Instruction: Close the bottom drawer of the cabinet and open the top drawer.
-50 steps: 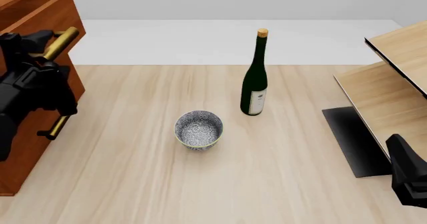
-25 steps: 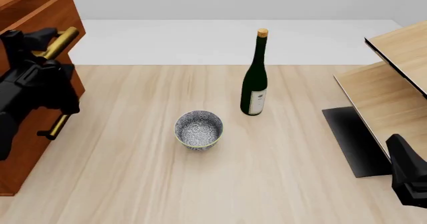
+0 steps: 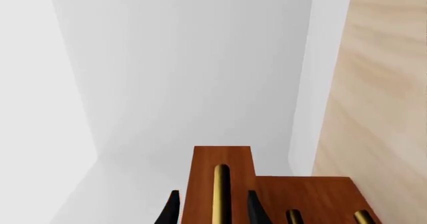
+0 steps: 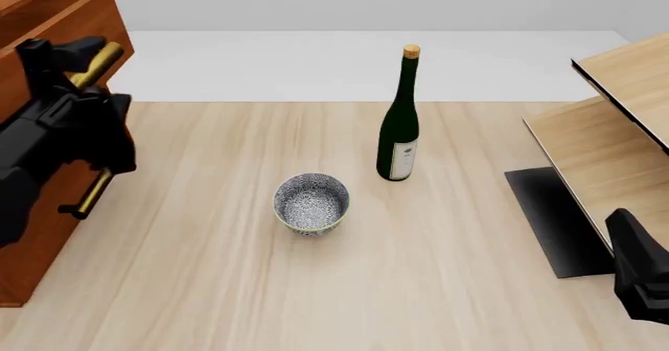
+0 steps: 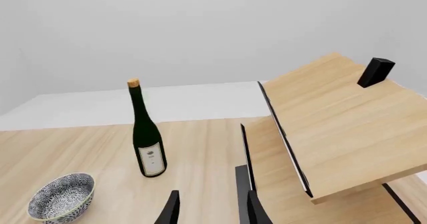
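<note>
Fingers of the left gripper [image 3: 212, 211] straddle the reddish-brown top drawer's [image 3: 223, 184] brass handle — not clasped, the drawer already pulled out; right gripper [image 5: 211, 209] idles, parted.

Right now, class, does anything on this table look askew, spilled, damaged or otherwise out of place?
Nothing is spilled or broken. The bottle stands upright and the bowl sits level on the table. One thing stands out: the top drawer juts out of the cabinet, and the left gripper straddles its brass handle.

Pale wooden table [image 4: 209, 288] (light grain), plain white wall [image 5: 200, 29]
</note>
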Action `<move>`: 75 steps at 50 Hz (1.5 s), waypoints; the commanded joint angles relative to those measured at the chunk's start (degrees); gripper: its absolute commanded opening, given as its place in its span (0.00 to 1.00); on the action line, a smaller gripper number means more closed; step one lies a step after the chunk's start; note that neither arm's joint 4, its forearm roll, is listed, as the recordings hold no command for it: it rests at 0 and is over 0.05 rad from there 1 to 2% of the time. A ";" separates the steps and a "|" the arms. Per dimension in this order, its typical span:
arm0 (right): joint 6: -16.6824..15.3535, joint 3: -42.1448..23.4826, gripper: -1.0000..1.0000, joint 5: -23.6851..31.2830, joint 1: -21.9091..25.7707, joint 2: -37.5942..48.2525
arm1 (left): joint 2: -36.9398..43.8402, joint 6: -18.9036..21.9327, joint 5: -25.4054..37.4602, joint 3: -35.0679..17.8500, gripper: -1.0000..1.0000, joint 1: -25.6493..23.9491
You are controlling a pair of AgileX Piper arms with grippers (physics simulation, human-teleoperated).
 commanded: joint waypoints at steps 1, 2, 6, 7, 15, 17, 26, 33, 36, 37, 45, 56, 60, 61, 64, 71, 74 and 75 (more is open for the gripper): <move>0.25 -0.03 1.00 0.26 -0.18 -0.24 | 0.98 -0.70 0.34 -1.25 1.00 -1.59; 0.28 -0.03 1.00 0.32 -0.19 -0.29 | 1.05 -0.81 0.40 -1.40 1.00 -1.73; 0.36 -0.04 1.00 0.44 -0.24 -0.39 | 0.96 -1.18 0.80 -1.73 1.00 -2.18; 0.38 -0.03 1.00 0.43 -0.25 -0.38 | 1.00 -1.33 0.82 -1.90 1.00 -2.38; 0.48 -0.03 1.00 0.48 -0.27 -0.44 | 1.29 -2.40 1.55 -3.27 1.00 -3.89; 0.48 -0.02 1.00 0.42 -0.31 -0.38 | 1.33 -2.67 1.84 -3.65 1.00 -4.16; 0.57 -0.02 1.00 0.31 -0.37 -0.27 | 1.20 -3.74 2.79 -5.21 1.00 -5.03; 0.64 -0.04 1.00 0.16 -0.49 -0.17 | 0.42 -5.61 5.23 -7.32 1.00 -5.42; 0.67 -0.03 1.00 -0.06 -0.53 0.03 | -0.77 -7.28 7.79 -8.96 1.00 -5.28; 0.69 -0.03 1.00 -0.14 -0.52 0.11 | -1.15 -7.69 8.69 -9.45 1.00 -5.10; 0.71 -0.01 1.00 -0.73 -0.56 0.67 | -4.48 -13.00 16.60 -14.90 1.00 -3.04; 0.66 -0.04 1.00 -0.45 -0.57 0.34 | -7.06 -24.62 33.21 -28.50 1.00 -3.08; 0.54 -0.04 1.00 -0.48 -0.57 0.35 | -5.82 -31.36 40.10 -36.12 1.00 -3.58; 0.54 -0.04 1.00 -0.48 -0.57 0.35 | -5.50 -32.12 40.78 -37.01 1.00 -3.54; 0.48 -0.06 1.00 -0.43 -0.56 0.29 | -5.28 -29.78 36.92 -35.72 1.00 -2.19; 0.36 -0.06 1.00 0.09 -0.46 -0.24 | -0.70 -42.59 50.13 -47.53 1.00 -1.35; 0.42 -0.06 1.00 0.40 -0.46 -0.56 | 2.34 -50.07 58.39 -54.36 1.00 -1.23; 0.39 -0.05 1.00 0.47 -0.46 -0.63 | 1.19 -47.65 56.01 -52.14 1.00 0.39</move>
